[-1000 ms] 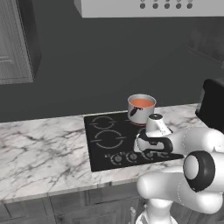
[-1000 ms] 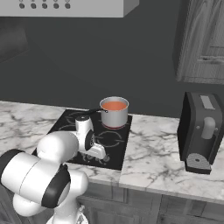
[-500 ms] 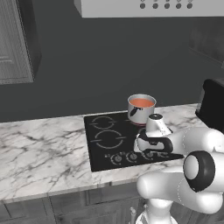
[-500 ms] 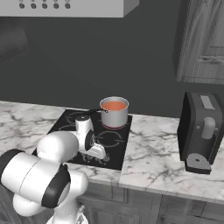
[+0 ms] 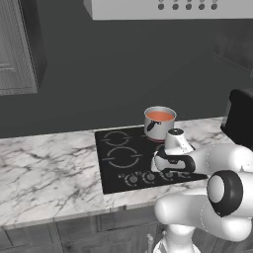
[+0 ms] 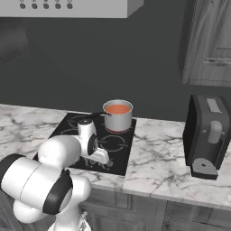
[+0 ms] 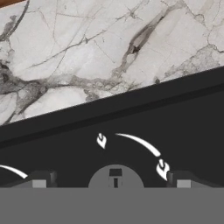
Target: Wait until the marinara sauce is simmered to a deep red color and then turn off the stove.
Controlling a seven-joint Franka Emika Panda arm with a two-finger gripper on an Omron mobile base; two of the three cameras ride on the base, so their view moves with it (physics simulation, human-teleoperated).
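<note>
The flat black glass stove (image 5: 121, 158) with white ring outlines is sitting in the white marbled stone worktop (image 5: 44, 173); the small shiny steel pot (image 5: 159, 122) with a dark handle is standing on the far burner, on the arm's side of the cooktop; the smooth orange-red marinara sauce (image 5: 160, 116) is lying as a round surface inside it. The gripper (image 7: 111, 183) is hanging low over the front edge of the stove, wide open and holding nothing; in the hand view one small round knob (image 7: 115, 177) is showing between the two dark fingertips (image 7: 39, 180), apart from both of them. A tall black coffee machine (image 6: 207, 135) is standing on the worktop, well apart from the stove; a pale range hood (image 6: 67, 6) is hanging above.
</note>
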